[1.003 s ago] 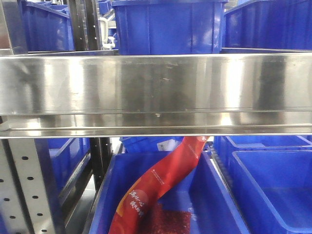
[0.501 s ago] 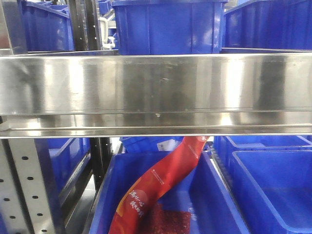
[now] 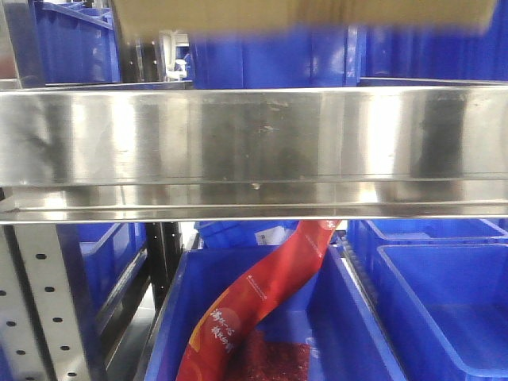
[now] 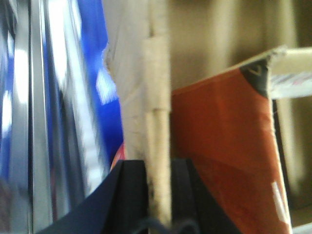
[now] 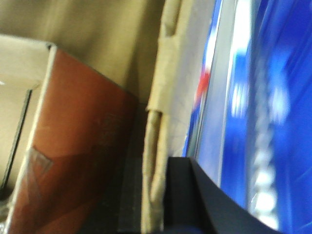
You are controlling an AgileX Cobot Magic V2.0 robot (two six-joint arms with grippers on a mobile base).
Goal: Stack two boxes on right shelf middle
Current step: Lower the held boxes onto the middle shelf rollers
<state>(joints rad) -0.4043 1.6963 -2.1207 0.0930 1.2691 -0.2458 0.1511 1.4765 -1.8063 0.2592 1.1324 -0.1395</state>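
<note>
Front view: a blurred brown cardboard box (image 3: 302, 16) is seen along the top edge of the frame, above the shelf (image 3: 254, 143), whose broad shiny steel front lip spans the full width. Whether the box touches the shelf cannot be told. Blue bins (image 3: 274, 59) are partly covered behind the box. A perforated grey upright (image 3: 32, 302) stands at lower left. Below the shelf, a red printed bag (image 3: 262, 302) lies slanted in an open blue bin (image 3: 349, 333); further blue bins are seen to the right.

Left wrist view: the left end effector (image 4: 158, 195) is seen with its dark fingers (image 4: 134, 195) on either side of a pale corrugated box wall (image 4: 158, 97), pinched on it. An orange-brown carton (image 4: 224, 146) is seen inside the box, near that wall. Steel and blue surfaces are smeared at left.

Right wrist view: one dark finger (image 5: 183, 195) of the right end effector (image 5: 157, 200) is pressed against the outer face of a corrugated wall edge (image 5: 163, 87); the wall is gripped. The brown carton (image 5: 78, 146) lies inside, to the left.
</note>
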